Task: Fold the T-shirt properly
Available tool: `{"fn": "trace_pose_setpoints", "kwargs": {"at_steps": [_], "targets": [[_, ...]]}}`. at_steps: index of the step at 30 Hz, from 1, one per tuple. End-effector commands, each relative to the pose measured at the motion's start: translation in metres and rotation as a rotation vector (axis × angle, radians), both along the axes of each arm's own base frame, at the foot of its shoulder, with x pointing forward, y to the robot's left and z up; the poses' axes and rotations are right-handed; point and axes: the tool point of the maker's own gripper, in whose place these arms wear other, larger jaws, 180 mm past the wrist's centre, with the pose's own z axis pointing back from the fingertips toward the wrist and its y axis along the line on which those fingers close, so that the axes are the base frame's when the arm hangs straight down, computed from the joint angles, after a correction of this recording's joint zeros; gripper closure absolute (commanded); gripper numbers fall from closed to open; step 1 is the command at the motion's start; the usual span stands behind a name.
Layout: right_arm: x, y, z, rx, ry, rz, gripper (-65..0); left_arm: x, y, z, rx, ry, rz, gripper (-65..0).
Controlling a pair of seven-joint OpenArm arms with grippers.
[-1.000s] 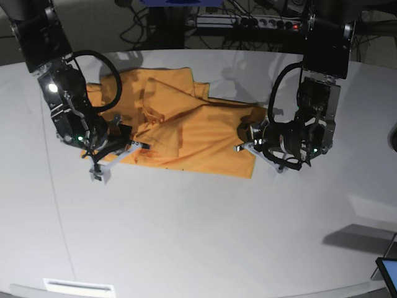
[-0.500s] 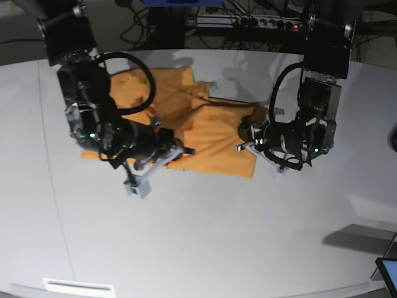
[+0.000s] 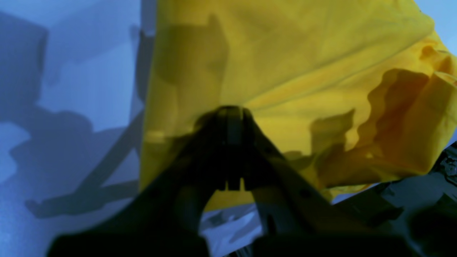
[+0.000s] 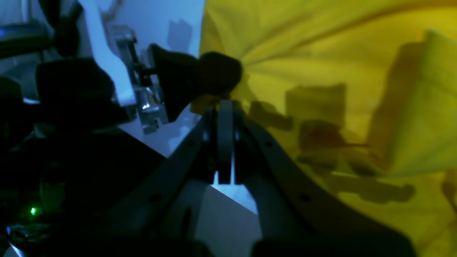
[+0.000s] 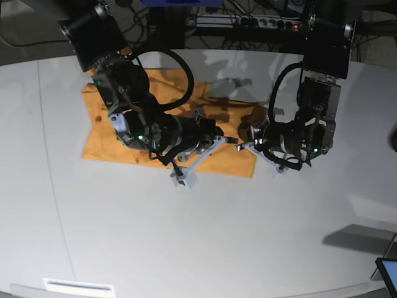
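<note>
Swung well across since a second ago: right gripper (image 5: 214, 144), then out at the shirt's far edge, now over the middle of the cloth and close to the left gripper (image 5: 246, 144). Moved across empty, leaving that side of the T-shirt (image 5: 108, 133) where it lay. Left arm unmoved, parked at the shirt's other end throughout.

Right gripper (image 4: 222, 103) clamped tight, jaws pressed together with nothing between them. Nearly touching the other tool's dark pad, seen just beside it in the right wrist view.

Left gripper (image 3: 228, 110) closed down hard on a fold of the T-shirt (image 3: 285, 53), fabric pulled taut and radiating away from the tips, a bunched wavy hem lying to one side.

Spread on the white table (image 5: 205, 248), toward its far half, lying mostly flat with one visible edge straight along the near side. Partly hidden under the right arm in the base view. Both tools well above the table.

Power strip (image 5: 248, 22) and cables beyond the table's far rim.
</note>
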Motion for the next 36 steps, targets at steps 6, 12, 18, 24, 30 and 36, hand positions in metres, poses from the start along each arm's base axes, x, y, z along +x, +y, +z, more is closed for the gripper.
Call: {"fn": "trace_pose_setpoints", "kwargs": {"at_steps": [6, 12, 18, 24, 30, 36], "targets": [[0.023, -0.001, 0.006, -0.017, -0.034, -0.01, 0.0, 0.001, 0.013, -0.002, 0.058, 0.002, 0.009, 0.0], [0.031, -0.018, -0.019, -0.081, 0.021, -0.044, 0.0, 0.001, 0.014, -0.002, 0.059, 0.002, 0.01, 0.0], [0.033, -0.059, -0.059, -0.182, 0.061, -0.117, 0.0, 0.001, 0.014, -0.002, 0.061, 0.002, 0.011, 0.0], [0.029, -0.109, -0.077, -0.203, 0.152, -0.309, 0.0, 0.001, 0.013, -0.001, 0.058, 0.001, 0.009, 0.0], [0.008, -0.13, -0.074, -0.18, 0.169, -0.394, 0.0, 0.003, 0.014, 0.0, 0.061, -0.003, 0.009, 0.0], [-0.023, -0.13, -0.066, -0.141, 0.179, -0.407, 0.0, 0.003, 0.016, 0.0, 0.065, -0.004, 0.012, 0.0]]}}
